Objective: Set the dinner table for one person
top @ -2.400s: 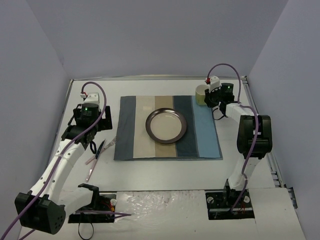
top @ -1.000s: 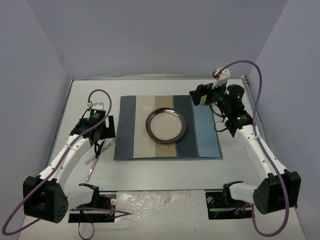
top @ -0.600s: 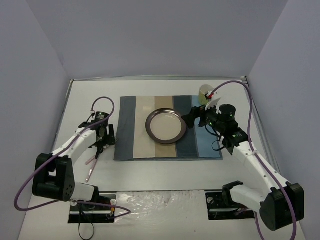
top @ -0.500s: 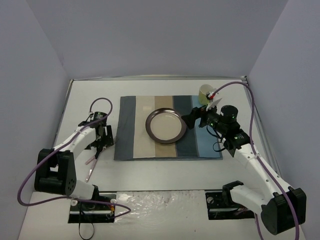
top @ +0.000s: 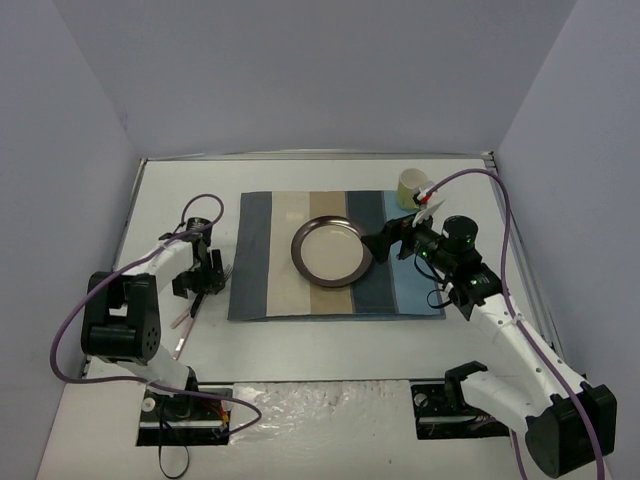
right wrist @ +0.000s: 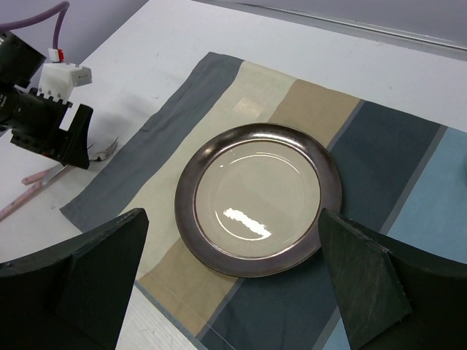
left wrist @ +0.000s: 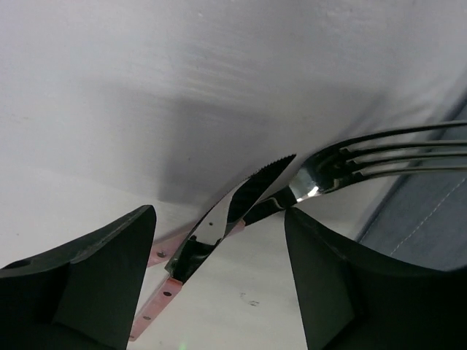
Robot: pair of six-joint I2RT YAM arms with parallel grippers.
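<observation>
Left claw, narrowing but gripping nothing, has dropped astride knife and fork: cutlery pickup begins. Right claw gapes empty above plate.

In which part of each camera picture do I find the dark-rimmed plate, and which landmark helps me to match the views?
Top external: the plate lies near the middle, on the striped placemat.
Left wrist: not in it; only an edge of the placemat shows at the right.
Right wrist: the plate fills the centre.
Shared landmark: the placemat, seen in all three views.
</observation>
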